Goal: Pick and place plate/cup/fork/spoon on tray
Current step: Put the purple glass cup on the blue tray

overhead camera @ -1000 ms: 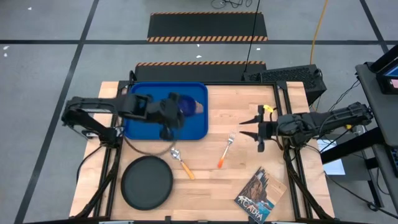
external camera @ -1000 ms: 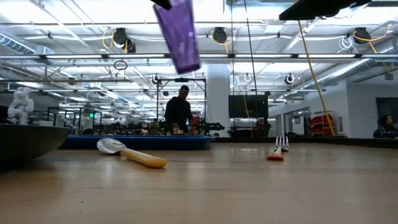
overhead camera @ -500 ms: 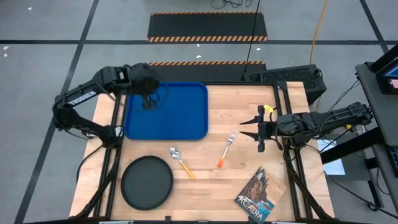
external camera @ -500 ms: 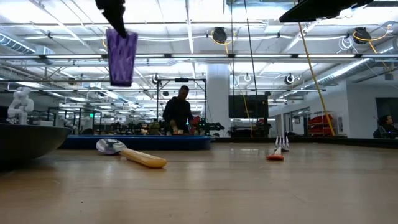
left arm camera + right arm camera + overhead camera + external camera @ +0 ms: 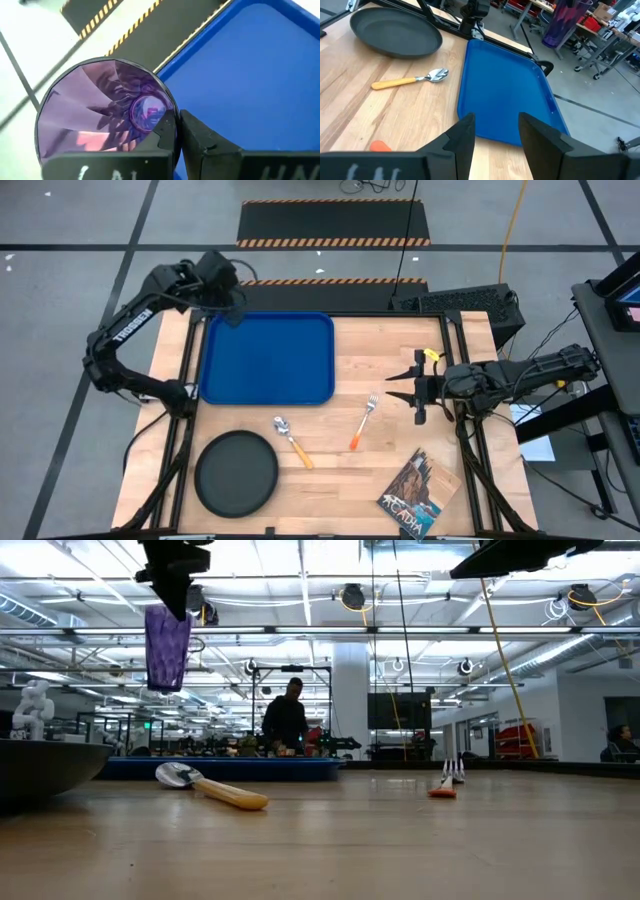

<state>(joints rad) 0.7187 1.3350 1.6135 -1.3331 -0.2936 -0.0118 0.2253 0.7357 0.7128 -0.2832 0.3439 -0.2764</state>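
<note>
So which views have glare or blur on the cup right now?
Low view: bright ceiling lights backlight the cup, translucent but sharp. Left wrist view: the cup fills the near field, soft, with reflections inside. Right wrist view: it is distant, slightly soft.

White letters reading "TROSSEN" run along the left arm [image 5: 128, 326]; the book [image 5: 419, 497] on the bench's near right corner shows a title that looks like "ACADIA"; no other writing can be read.
</note>
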